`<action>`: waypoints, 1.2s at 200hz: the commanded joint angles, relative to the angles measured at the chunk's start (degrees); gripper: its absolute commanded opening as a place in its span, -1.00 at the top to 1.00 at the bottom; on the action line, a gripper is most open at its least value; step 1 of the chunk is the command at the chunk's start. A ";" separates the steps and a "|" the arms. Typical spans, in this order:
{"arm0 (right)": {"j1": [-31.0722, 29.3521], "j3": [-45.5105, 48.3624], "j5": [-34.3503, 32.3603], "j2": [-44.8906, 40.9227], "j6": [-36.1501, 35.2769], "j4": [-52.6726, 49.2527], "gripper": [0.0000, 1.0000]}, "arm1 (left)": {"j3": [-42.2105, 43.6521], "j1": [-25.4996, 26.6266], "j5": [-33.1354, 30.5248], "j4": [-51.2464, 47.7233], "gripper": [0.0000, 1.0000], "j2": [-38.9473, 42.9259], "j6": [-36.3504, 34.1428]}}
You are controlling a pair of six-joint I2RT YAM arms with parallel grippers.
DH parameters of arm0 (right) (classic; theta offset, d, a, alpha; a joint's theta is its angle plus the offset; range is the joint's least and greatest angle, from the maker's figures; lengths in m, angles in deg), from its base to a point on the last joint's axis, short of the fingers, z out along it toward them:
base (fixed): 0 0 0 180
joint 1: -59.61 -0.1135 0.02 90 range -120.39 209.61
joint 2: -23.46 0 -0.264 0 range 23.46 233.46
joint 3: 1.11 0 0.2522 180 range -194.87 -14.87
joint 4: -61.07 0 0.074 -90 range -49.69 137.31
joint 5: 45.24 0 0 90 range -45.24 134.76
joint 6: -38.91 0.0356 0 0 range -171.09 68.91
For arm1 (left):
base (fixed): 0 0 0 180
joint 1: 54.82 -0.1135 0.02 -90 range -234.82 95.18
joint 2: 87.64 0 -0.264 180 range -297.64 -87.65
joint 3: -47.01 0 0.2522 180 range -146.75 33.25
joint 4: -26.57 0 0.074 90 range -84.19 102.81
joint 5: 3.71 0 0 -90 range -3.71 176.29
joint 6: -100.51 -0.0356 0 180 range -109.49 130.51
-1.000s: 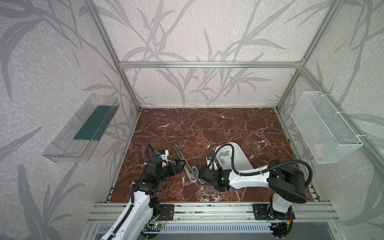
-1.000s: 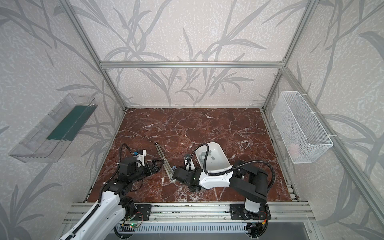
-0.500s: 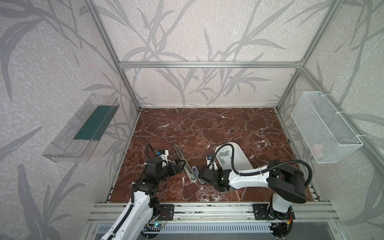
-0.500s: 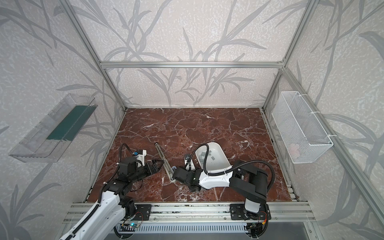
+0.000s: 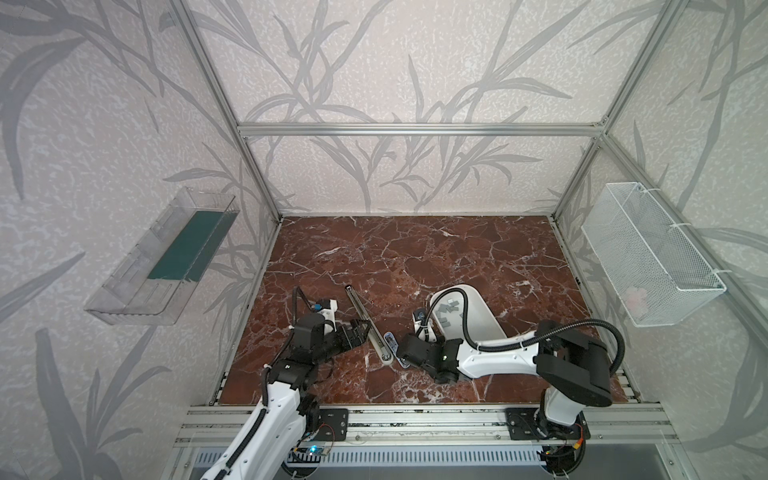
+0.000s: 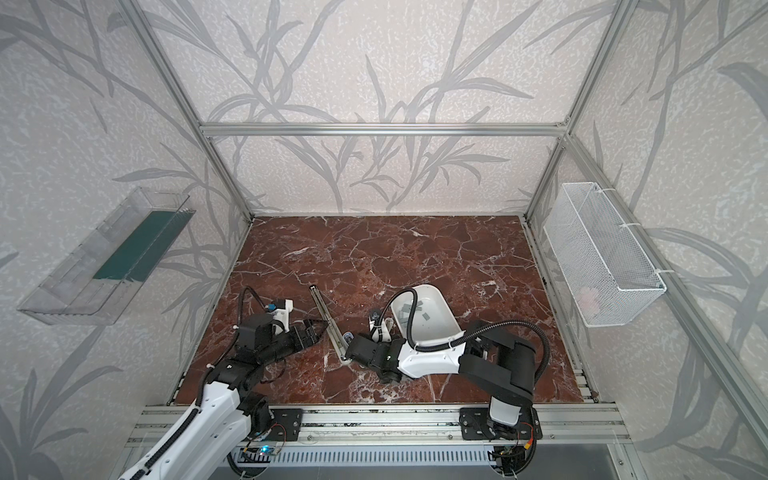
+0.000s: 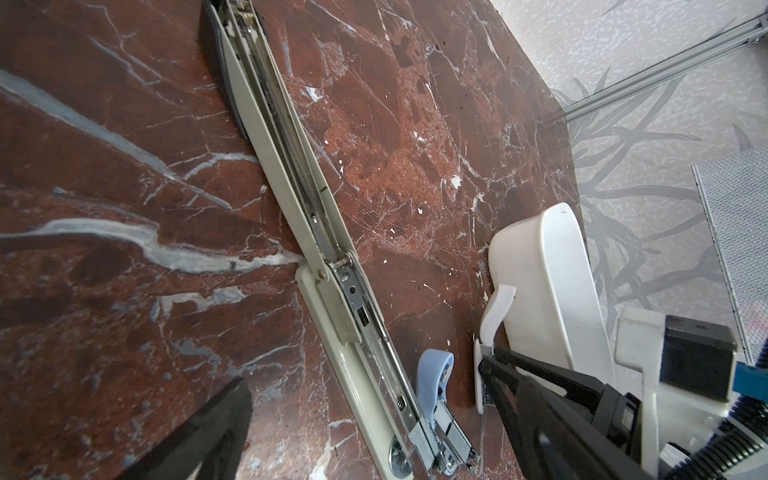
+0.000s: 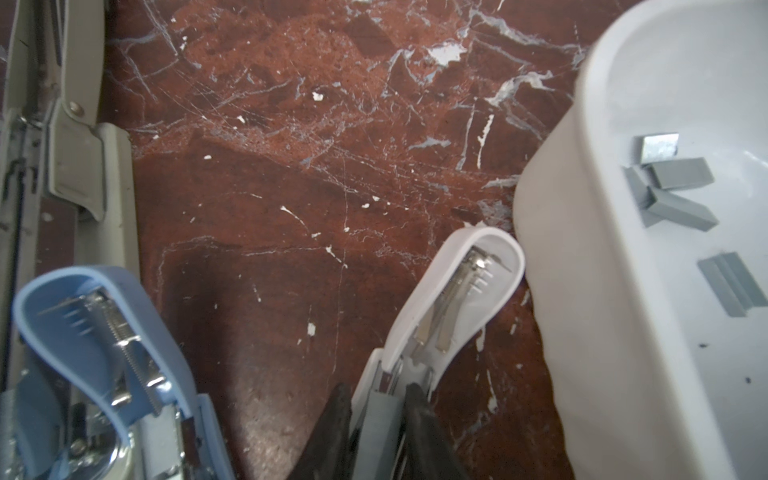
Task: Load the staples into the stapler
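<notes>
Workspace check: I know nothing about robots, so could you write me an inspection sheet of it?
Surface: red-brown marble tabletop, white-veined.
Job's things: grey metal staple strips in white oval plastic tray; small white plastic stapler open.
Clutter: long beige stapler opened flat; small blue stapler open.
Grippers: left gripper open beside beige stapler; right gripper flanks a grey strip in white stapler, grip unclear.
Cables: black corrugated hose crosses over the tray.
Surroundings: clear plastic wall shelf, white wire basket.
</notes>
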 commanded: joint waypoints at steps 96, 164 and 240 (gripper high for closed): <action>0.32 -4.45 -1.23 -2.26 -1.50 -5.92 0.26 | -1.13 0.09 -0.27 0.81 -0.99 0.02 0.18; 3.12 -2.89 -0.42 -0.43 -1.10 -4.22 0.22 | -1.16 0.11 -0.51 0.63 -0.99 0.35 0.13; 9.17 -7.36 4.32 6.54 -7.45 -3.11 0.35 | -1.41 0.05 -0.97 0.85 -0.99 -0.31 -0.05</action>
